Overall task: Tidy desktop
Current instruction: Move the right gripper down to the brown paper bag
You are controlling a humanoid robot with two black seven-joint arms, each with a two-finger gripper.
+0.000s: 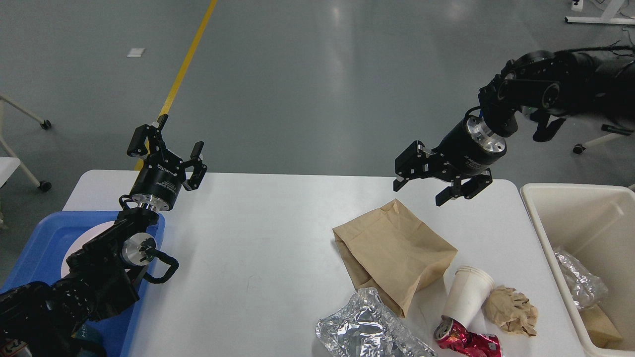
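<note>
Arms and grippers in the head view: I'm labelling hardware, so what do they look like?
Both arms are black with silver metal wrist rings. Left gripper has a cylindrical body with white lettering and two black fingers; a black cable loops beside its wrist. Right gripper looks alike.

Beyond the left pincer (167,148) a yellow line (188,59) crosses the glossy grey floor (317,74), soft light reflecting off it. Castored frame legs (30,116) stand farther left; past the right pincer (424,186), a white stand base (600,15).

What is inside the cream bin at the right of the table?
In the cream bin lie a crumpled piece of silver foil and a brown paper piece below it. The bin's near wall and the frame edge hide anything else.
</note>
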